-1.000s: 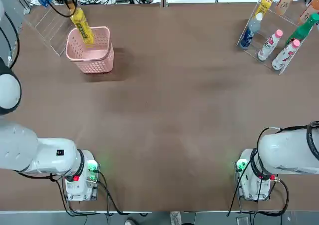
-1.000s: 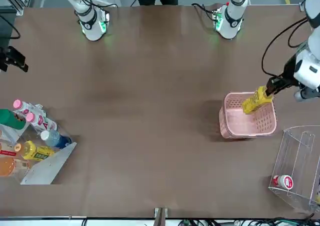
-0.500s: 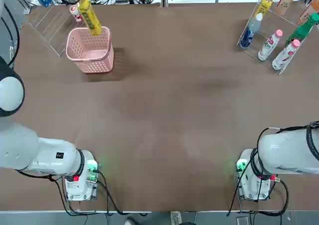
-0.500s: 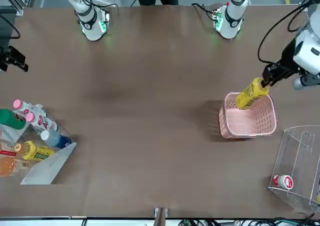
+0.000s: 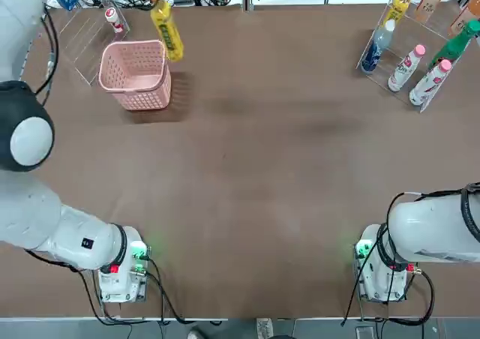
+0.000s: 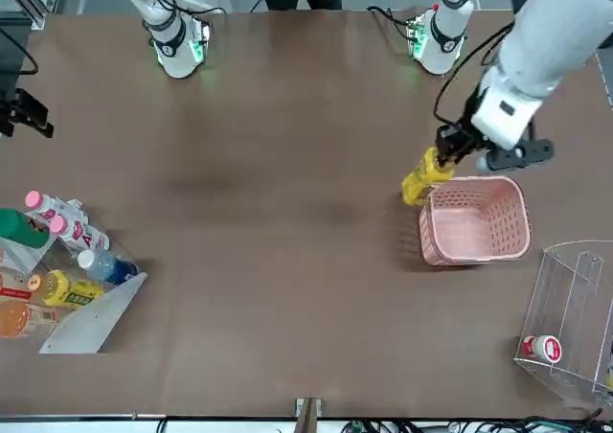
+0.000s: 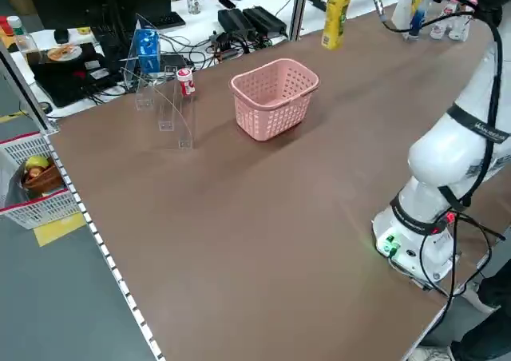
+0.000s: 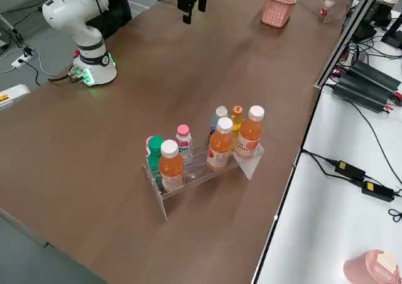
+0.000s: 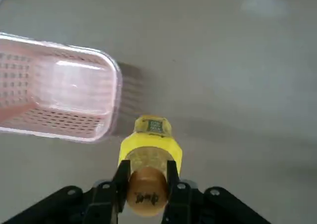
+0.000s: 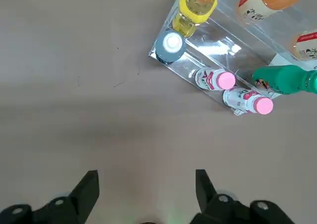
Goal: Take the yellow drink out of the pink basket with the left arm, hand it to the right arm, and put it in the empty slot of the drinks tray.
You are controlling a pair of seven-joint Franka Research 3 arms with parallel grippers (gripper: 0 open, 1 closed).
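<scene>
The left gripper (image 9: 148, 182) pinches the yellow bottle (image 9: 150, 147) by its cap end, holding it aloft just beside the pink basket (image 5: 136, 76), on the side toward the table's middle, near the table's far-left corner. The right gripper (image 10: 147, 196), jaws spread and holding nothing, hangs over the table (image 5: 247, 174) toward its right edge. The drinks tray (image 10: 218, 40) sits at the far-right corner, bearing assorted bottles (image 8: 220, 142).

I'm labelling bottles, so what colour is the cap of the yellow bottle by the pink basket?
Orange-brown cap; left wrist view.
</scene>
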